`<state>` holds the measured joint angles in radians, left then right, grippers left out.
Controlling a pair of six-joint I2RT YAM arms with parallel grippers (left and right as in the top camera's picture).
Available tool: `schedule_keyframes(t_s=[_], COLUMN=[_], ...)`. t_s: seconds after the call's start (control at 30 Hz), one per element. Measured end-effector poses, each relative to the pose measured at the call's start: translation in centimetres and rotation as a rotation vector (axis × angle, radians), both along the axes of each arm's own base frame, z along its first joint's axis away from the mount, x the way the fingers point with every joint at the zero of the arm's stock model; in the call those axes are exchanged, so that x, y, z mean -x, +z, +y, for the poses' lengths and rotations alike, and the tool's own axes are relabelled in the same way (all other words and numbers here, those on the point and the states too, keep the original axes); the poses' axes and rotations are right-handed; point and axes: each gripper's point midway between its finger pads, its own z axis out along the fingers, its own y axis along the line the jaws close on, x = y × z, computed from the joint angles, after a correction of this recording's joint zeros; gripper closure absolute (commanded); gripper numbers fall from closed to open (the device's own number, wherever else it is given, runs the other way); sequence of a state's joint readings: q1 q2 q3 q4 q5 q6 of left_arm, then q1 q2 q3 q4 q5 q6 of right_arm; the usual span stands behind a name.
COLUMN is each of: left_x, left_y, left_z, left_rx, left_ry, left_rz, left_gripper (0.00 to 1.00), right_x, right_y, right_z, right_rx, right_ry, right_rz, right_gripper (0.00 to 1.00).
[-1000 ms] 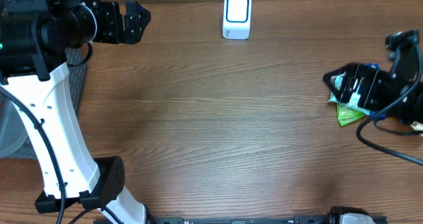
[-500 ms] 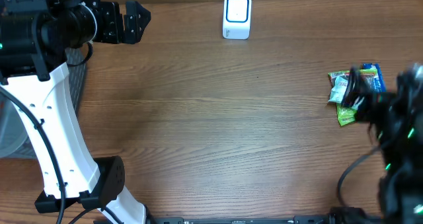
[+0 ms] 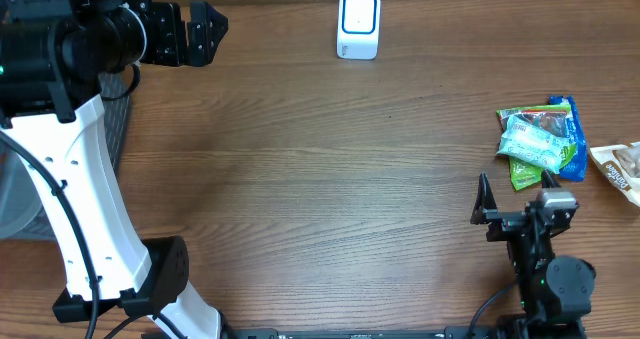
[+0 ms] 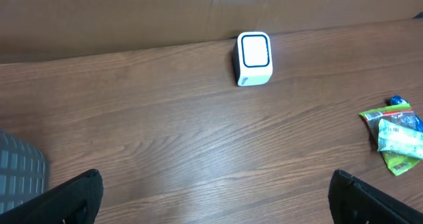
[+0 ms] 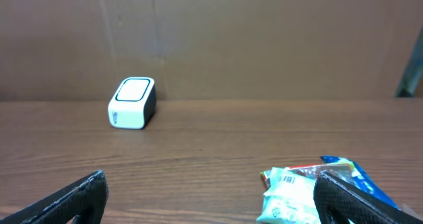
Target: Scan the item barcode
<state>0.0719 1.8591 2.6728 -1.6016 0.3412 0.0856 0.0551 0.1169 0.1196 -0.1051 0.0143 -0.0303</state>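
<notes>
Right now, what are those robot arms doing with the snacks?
Nothing is being held. Both arms hang with open grippers: the left gripper at the table's far left corner, the right gripper just in front of the snack packets. The snack packets lie in a pile on the table's right side, and the white scanner stands at the back. No packet is at the scanner.

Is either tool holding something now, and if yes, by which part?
Nothing is held. The left tool and the right tool are both open and empty; the snack packets lie on the table.

A grey slatted bin sits at the table edge — left side.
</notes>
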Motion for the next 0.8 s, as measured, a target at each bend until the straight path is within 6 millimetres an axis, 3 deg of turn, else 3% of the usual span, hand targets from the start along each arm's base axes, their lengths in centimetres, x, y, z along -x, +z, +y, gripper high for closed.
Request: schedule_keyframes(t_s=[0.2,0.3,0.8], left_x=[0.0,0.0,0.0], left_y=[0.0,0.0,0.0], left_z=[0.0,0.0,0.0], left_rx=[0.0,0.0,0.0], left_ry=[0.0,0.0,0.0], left_rz=[0.0,0.0,0.0], left_gripper=[0.0,0.0,0.01], right_x=[0.2,0.3,0.3], right_y=[-2.9,-2.1,-2.1], right_z=[0.9,1.1,1.3], right_rx=[0.006,0.007,0.011], right_ry=[0.056,0.067,0.078], right_rz=[0.011,-0.025,-0.026], right_gripper=[0.0,0.0,0.0])
